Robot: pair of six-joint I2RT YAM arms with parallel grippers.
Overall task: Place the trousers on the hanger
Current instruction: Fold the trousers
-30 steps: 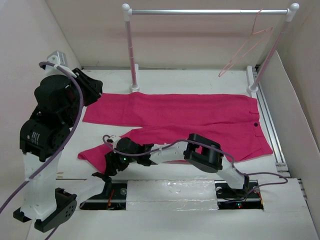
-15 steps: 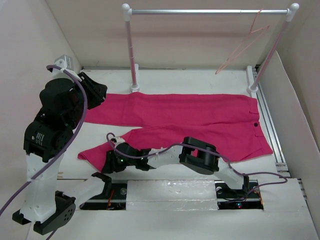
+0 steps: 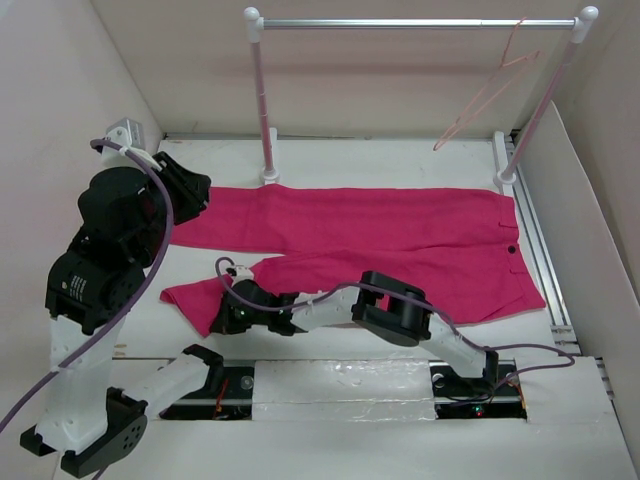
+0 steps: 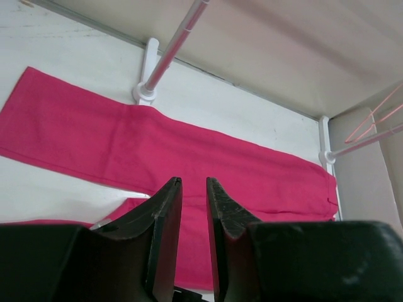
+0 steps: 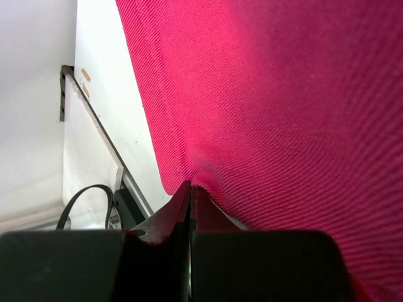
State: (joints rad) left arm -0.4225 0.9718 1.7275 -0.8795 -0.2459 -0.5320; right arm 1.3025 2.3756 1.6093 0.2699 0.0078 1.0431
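The magenta trousers point(image 3: 400, 235) lie flat on the table, waist at the right and both legs running left. My right gripper point(image 3: 222, 318) reaches across to the end of the near leg and is shut on its hem; in the right wrist view the jaws point(image 5: 191, 187) pinch a fold of the trousers point(image 5: 283, 94). My left gripper point(image 3: 198, 188) hangs raised over the far leg's end. Its jaws point(image 4: 192, 181) stand slightly apart with nothing between them, the trousers point(image 4: 220, 170) below. The pale pink hanger point(image 3: 490, 95) hangs tilted at the rail's right end.
A silver rail point(image 3: 420, 22) on two pink posts point(image 3: 266, 100) spans the back of the table. Walls close in at left, back and right. A metal track point(image 3: 535, 240) runs along the right edge. Purple cables loop around both arms.
My right gripper has sunk onto the near leg's end and shut on the hem, and the cloth there has bunched slightly. The left arm has shifted a little, its jaws unchanged.
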